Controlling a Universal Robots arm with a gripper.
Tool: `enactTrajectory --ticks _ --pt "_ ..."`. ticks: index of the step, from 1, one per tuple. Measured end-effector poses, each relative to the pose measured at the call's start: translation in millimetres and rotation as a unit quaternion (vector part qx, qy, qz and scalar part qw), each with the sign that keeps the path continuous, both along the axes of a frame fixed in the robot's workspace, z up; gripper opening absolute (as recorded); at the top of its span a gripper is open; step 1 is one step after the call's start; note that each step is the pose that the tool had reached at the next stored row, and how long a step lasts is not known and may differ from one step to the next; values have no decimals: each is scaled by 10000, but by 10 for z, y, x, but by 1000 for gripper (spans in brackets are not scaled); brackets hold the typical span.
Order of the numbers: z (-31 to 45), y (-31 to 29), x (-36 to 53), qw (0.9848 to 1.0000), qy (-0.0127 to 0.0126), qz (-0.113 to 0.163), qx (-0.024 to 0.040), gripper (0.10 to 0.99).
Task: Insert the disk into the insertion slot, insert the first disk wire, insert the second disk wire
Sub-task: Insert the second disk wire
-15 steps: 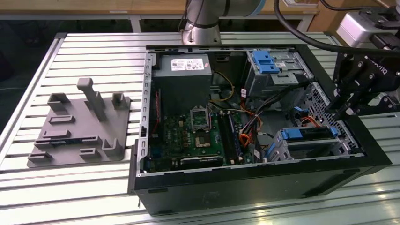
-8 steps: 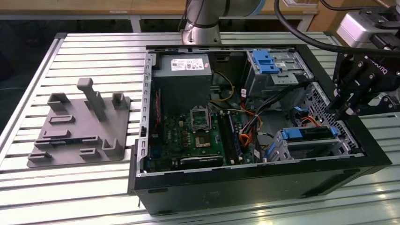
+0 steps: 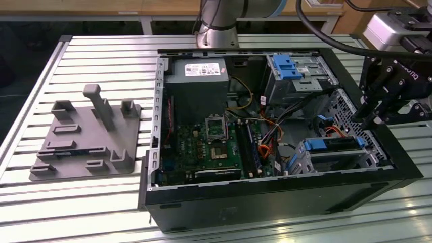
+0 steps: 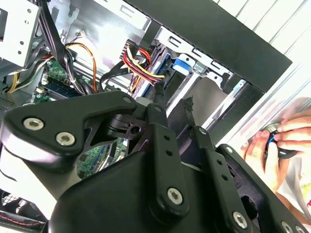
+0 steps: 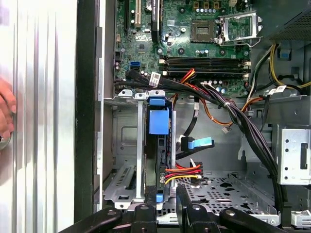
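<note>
Pincer, jaws slightly parted and empty, hangs over the computer case's corner, where the disk sits in the insertion slot; the loose blue-plugged wire likely needs a square, straight push.

You had little there that could be read. The white label on the grey power supply carried dark print and bar marks, too fine to make out. The pale lettering on the black body of the gripper was a maker's mark. In the first wrist view, a small white tag on the black cable bundle bore print too small to tell.
</note>
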State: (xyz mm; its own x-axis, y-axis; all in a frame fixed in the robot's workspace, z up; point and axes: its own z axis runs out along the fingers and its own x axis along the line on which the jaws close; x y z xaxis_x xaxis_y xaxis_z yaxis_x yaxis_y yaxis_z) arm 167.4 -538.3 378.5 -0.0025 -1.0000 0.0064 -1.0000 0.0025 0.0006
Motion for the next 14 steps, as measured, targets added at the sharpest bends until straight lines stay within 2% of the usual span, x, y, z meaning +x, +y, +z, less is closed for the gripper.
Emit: enactTrajectory --ticks 2,4,7,12,13,14 --pt "-1 33 -2 10000 0 6 -88 302" --pt "-1 81 -2 9999 1 9 -138 302" --pt "-2 195 -2 9999 1 10 -171 302" --pt "-1 417 -3 9998 1 10 -216 302" --pt "-3 444 -10 9997 1 9 -254 302" --pt "-2 454 -30 9995 1 11 -320 302"
